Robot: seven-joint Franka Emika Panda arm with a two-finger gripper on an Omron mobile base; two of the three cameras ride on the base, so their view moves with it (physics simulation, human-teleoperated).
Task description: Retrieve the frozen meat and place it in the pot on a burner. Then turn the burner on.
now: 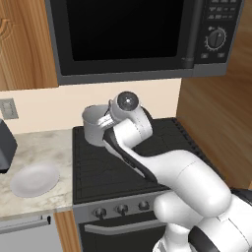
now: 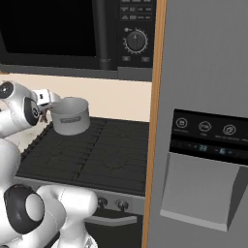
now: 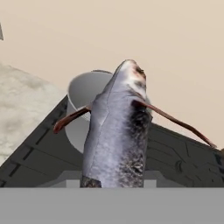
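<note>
- One grey, fish-like piece, the frozen meat (image 3: 117,135), rises from the bottom of your hand view, with thin reddish spikes sticking out to both sides.
- Your gripper (image 2: 44,107) is clamped narrow on that meat; the light grey tips show on both sides of it at the bottom of the hand view.
- You see the pot (image 1: 94,124) standing on the rear left burner (image 1: 101,147) of the black cooktop (image 2: 97,155), close to the back wall.
- In the right base view your gripper sits just beside the pot's rim, on its left.
- In the hand view the meat overlaps the pot's open mouth; you cannot tell whether it touches the rim.
- A white plate (image 1: 34,180) lies on the counter (image 1: 37,147), left of the cooktop.
</note>
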